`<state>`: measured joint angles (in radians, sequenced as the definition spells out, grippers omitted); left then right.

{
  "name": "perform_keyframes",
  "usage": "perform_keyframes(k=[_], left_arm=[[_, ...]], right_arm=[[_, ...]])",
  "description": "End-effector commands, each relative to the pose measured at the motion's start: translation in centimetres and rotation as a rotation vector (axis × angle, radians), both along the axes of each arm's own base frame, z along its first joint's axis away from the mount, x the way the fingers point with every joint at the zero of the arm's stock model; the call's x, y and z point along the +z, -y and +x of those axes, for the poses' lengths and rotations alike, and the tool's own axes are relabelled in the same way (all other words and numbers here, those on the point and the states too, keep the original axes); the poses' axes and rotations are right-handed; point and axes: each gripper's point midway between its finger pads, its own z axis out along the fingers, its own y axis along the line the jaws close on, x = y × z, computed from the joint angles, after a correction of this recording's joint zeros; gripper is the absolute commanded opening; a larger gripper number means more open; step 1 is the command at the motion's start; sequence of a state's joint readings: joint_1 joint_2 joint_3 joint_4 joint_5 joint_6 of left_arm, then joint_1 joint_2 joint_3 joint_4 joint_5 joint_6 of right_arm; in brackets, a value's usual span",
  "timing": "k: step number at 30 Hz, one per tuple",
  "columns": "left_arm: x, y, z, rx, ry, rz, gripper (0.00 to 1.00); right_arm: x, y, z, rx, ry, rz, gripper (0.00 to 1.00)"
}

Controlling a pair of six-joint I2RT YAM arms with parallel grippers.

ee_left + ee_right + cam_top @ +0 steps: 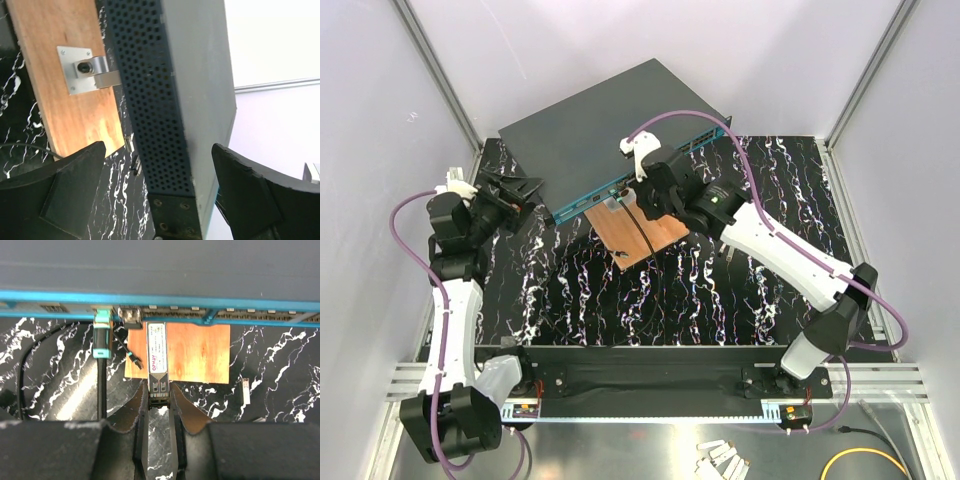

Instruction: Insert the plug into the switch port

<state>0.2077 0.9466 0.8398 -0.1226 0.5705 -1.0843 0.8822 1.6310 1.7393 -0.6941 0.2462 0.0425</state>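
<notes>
The switch [610,115] is a flat dark grey box with a teal-blue front edge [200,315] and a row of small ports. My right gripper [159,390] is shut on the rear end of the plug [156,352], a silver module with a white label. The plug points straight at the front edge and its tip sits at a port opening. I cannot tell if it has entered. In the top view my right gripper [655,180] is at the front edge. My left gripper [160,195] is open, its fingers [65,195] straddling the switch's left corner [170,125] without touching.
A copper-brown board [200,352] with a metal bracket [80,67] lies under the front edge. A teal-ended cable [101,337] is plugged in left of the plug. A small loose module [246,390] lies on the black marbled table [670,300].
</notes>
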Motion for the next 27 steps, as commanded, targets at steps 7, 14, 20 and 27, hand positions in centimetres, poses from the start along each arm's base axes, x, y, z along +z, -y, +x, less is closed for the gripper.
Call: perform_keyframes(k=[7,14,20,27], left_arm=[[2.3,1.2,-0.5,-0.037,0.11,0.0,0.91],[2.3,1.3,-0.6,-0.04,0.108,0.007,0.9],[2.3,1.4,-0.7,-0.038,0.108,0.007,0.89],[1.9,1.5,-0.7,-0.042,0.099,0.001,0.89]], right_arm=[[2.8,-1.4,0.7,-0.035,0.044,0.073,0.0],[2.7,-1.6,0.8,-0.034,0.049,0.071,0.0],[3.1,-1.6,1.4,-0.05,0.08,0.058,0.0],[2.3,-1.5,1.5,-0.053,0.077,0.032,0.0]])
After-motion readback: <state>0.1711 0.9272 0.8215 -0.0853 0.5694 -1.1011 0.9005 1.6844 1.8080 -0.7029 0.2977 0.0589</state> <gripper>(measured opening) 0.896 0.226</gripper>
